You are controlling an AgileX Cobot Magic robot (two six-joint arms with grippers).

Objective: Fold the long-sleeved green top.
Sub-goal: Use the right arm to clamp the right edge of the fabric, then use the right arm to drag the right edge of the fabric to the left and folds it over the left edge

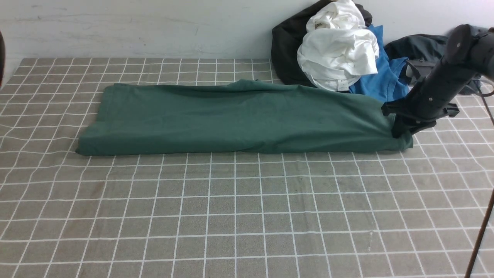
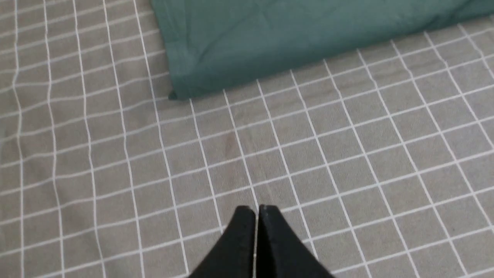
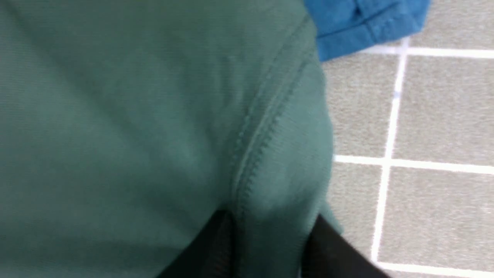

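Jaws of right gripper (image 3: 270,239) parted around hemmed end of green top (image 1: 247,119); firm grasp, can't tell. Left gripper (image 2: 257,210) clenched, off cloth. Top: folded strip, long axis left-right, across far part of gridded table (image 1: 247,216).

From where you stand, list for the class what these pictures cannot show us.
- White bundle: front view; its folds hide its shape.
- Green top's neck and chest: front view; folded out of sight.
- Right gripper's fingertips: right wrist view; blurred and cut off by the edge.
- Dark garment: front view; partly behind the right arm.
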